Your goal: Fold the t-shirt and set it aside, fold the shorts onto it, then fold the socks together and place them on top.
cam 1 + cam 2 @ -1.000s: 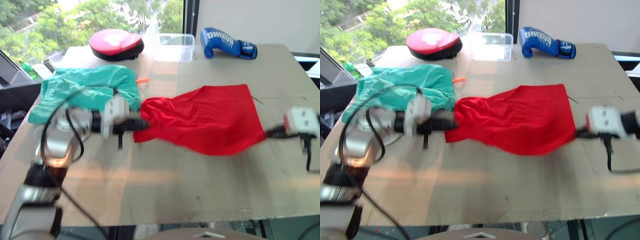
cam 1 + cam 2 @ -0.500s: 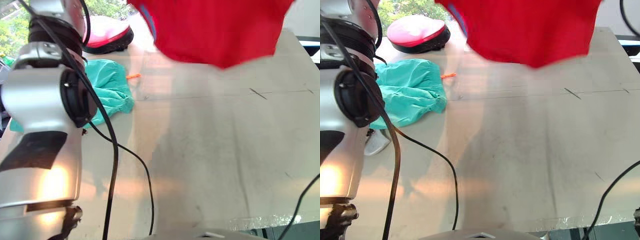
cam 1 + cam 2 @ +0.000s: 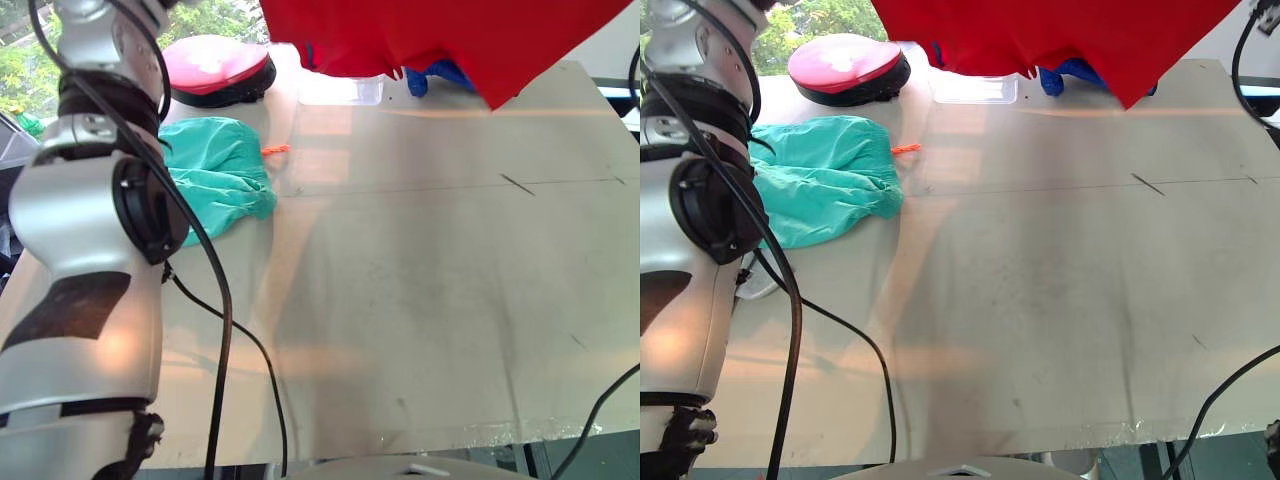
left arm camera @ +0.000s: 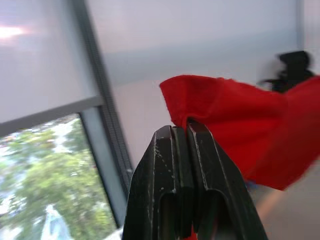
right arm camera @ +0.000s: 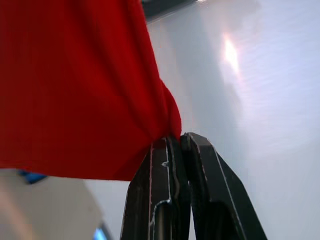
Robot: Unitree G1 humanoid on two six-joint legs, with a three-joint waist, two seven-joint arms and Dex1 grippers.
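The red t-shirt (image 3: 440,35) hangs in the air above the far side of the table, held up between both arms. My left gripper (image 4: 182,131) is shut on one pinched corner of the t-shirt (image 4: 235,115). My right gripper (image 5: 175,142) is shut on another bunched corner of the t-shirt (image 5: 75,85). The teal-green shorts (image 3: 215,170) lie crumpled on the table at the left, their orange drawstring (image 3: 274,150) poking out. The socks are partly in view beside my left arm.
A red and black round pad (image 3: 215,70) lies at the far left. A clear plastic box (image 3: 340,92) and a blue boxing glove (image 3: 440,78) sit at the far edge, partly behind the t-shirt. The beige table (image 3: 430,280) spreads in front. Cables hang from my left arm.
One second ago the t-shirt lay stretched on the table between both grippers. It now hangs lifted above the far side, its lower edge higher than half a second ago.
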